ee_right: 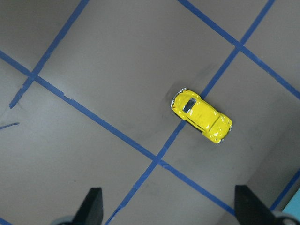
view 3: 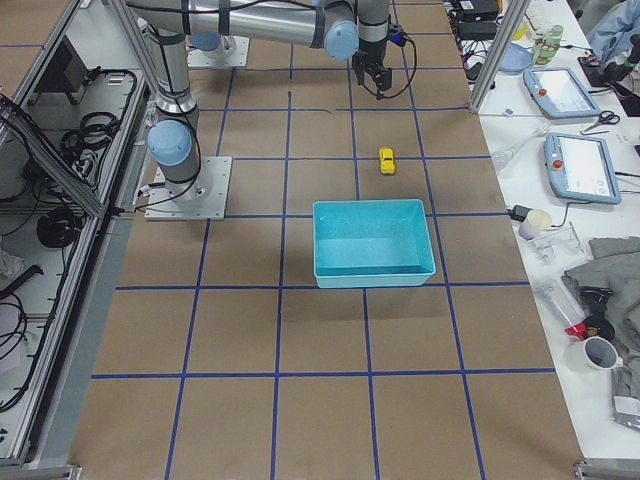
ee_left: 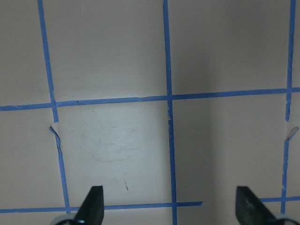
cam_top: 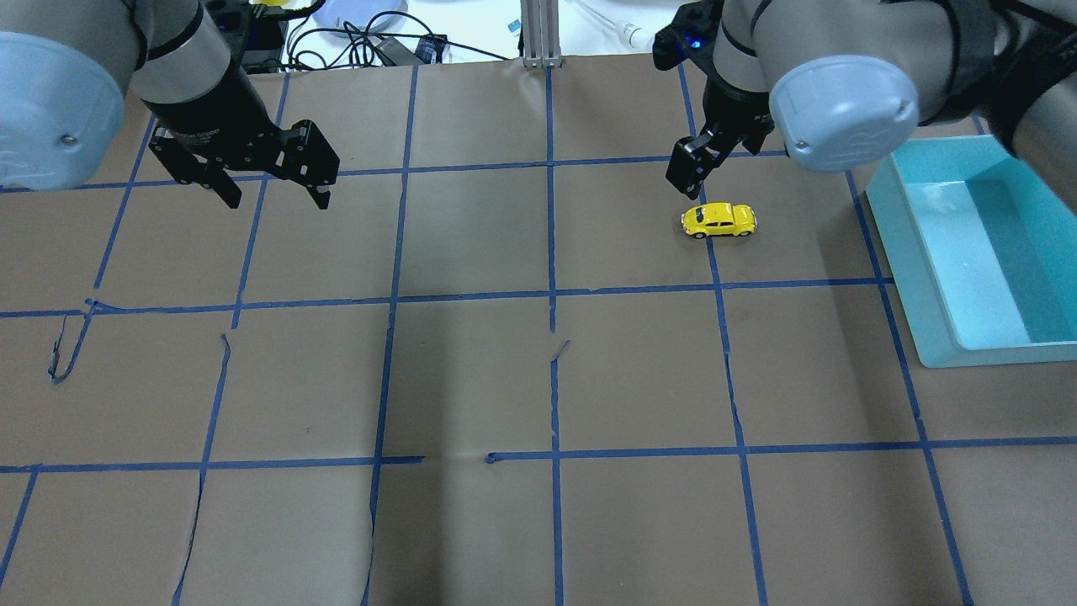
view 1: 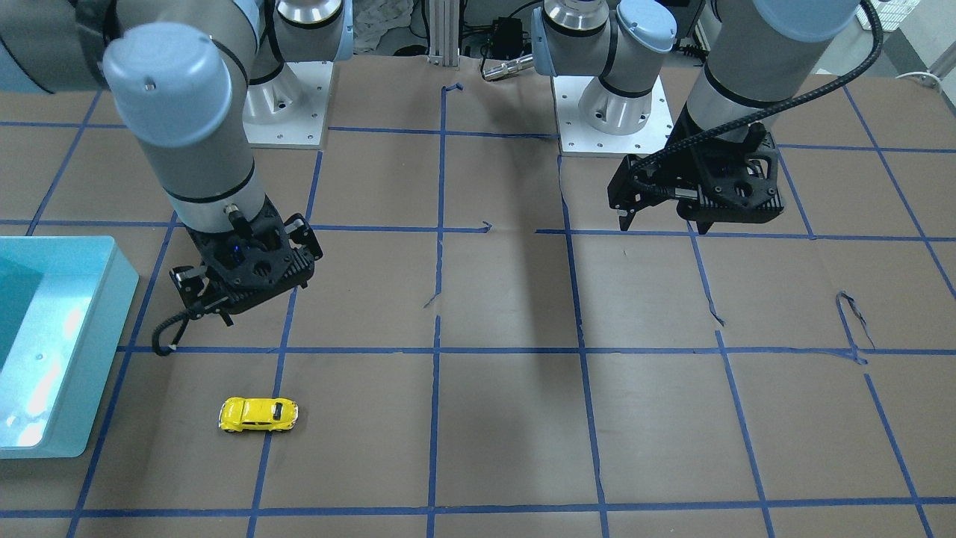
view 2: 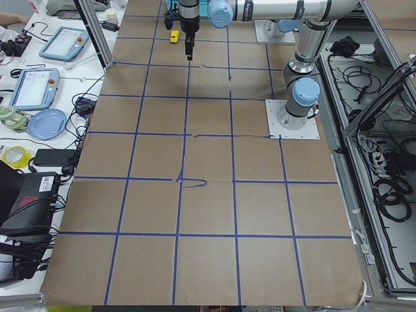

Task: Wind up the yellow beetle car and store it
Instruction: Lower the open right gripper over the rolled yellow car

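The yellow beetle car point(view 1: 258, 415) stands on its wheels on the brown table, across a blue tape line; it also shows in the overhead view point(cam_top: 718, 220) and the right wrist view point(ee_right: 202, 116). My right gripper point(view 1: 205, 306) hovers above the table a little on the robot's side of the car, open and empty; in the right wrist view point(ee_right: 171, 211) its fingertips are wide apart with the car ahead of them. My left gripper point(cam_top: 273, 192) hangs open and empty over bare table far from the car, and the left wrist view point(ee_left: 171, 211) shows only paper and tape.
A light-blue open bin point(cam_top: 917, 252) stands on the table's right-arm side, beside the car; it also shows in the front view point(view 1: 112, 299). The table is brown paper with a blue tape grid. Tablets and clutter lie on side benches beyond the table.
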{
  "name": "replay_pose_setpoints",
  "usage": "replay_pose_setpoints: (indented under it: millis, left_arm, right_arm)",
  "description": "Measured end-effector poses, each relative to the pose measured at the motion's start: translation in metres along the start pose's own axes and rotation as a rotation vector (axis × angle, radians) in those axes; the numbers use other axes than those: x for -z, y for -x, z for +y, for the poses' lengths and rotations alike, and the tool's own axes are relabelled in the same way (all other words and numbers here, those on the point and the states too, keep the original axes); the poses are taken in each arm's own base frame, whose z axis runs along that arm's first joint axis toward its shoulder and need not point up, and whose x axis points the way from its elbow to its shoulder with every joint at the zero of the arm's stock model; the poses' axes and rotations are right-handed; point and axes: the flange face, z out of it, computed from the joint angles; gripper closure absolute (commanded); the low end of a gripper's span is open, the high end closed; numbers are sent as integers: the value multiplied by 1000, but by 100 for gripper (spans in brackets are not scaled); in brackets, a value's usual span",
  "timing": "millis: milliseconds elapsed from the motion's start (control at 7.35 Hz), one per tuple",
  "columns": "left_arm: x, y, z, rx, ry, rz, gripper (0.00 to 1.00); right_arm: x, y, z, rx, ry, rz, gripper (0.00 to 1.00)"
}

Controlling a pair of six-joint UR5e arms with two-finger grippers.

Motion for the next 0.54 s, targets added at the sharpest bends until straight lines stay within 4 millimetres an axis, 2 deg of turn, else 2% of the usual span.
replay_pose_setpoints:
  millis: [272, 545]
  left_arm:
    - [-4, 2, 6, 12, -13, -2, 0]
    - [-5, 2, 9, 14, -15, -4, 0]
  right_arm:
    - [-44, -9, -18, 120, -12, 4, 0]
    - [-84, -16, -32, 330, -26, -13, 0]
